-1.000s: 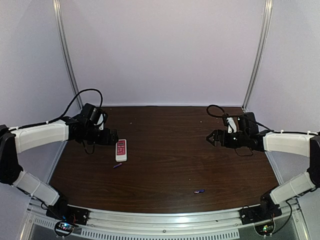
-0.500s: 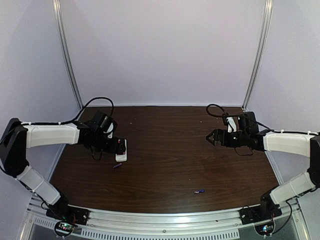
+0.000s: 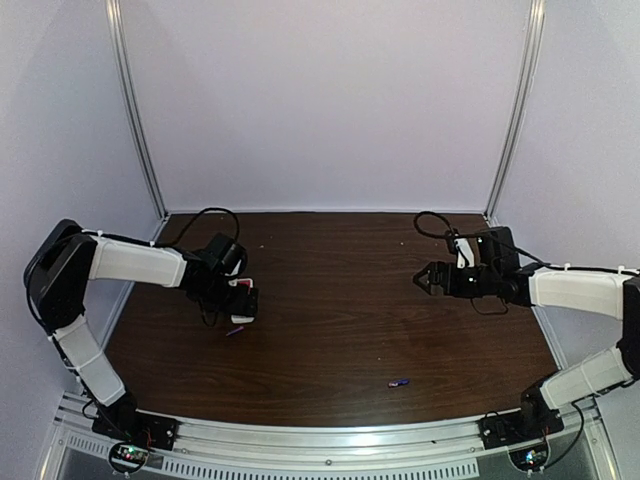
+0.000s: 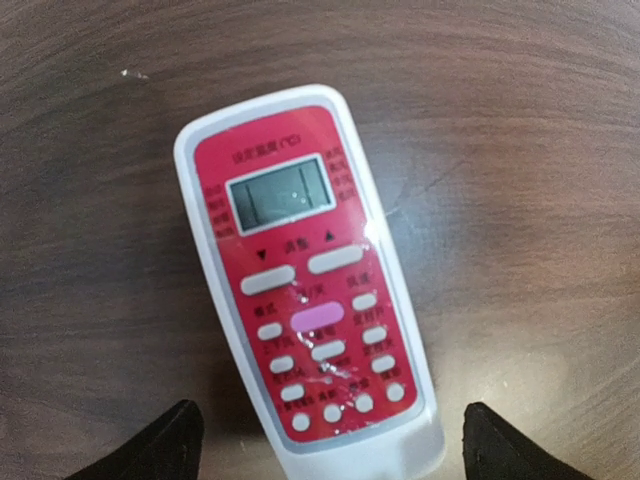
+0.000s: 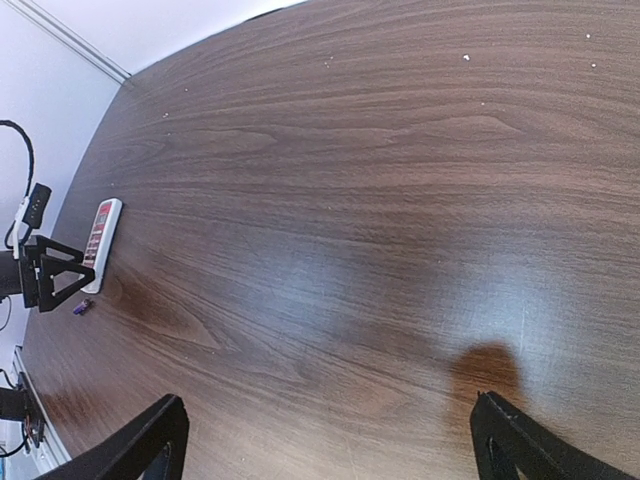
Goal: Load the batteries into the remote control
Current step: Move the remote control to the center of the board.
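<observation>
Remote control (image 4: 305, 280): white handset, face up, left side of the table (image 3: 350, 290).
Red panel, grey display, white buttons, one pink; legends illegible, mostly hidden from above. Left gripper (image 4: 330, 440) directly over it, jaws wide, straddling, gripping nothing. Right gripper (image 3: 425, 277) at right, fingers spread, empty. Batteries: one (image 3: 236, 330) beside remote, one (image 3: 399, 382) nearer.

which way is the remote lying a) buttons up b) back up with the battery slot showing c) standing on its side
a, the left wrist view shows the remote lying flat with its buttons and screen facing up.
</observation>
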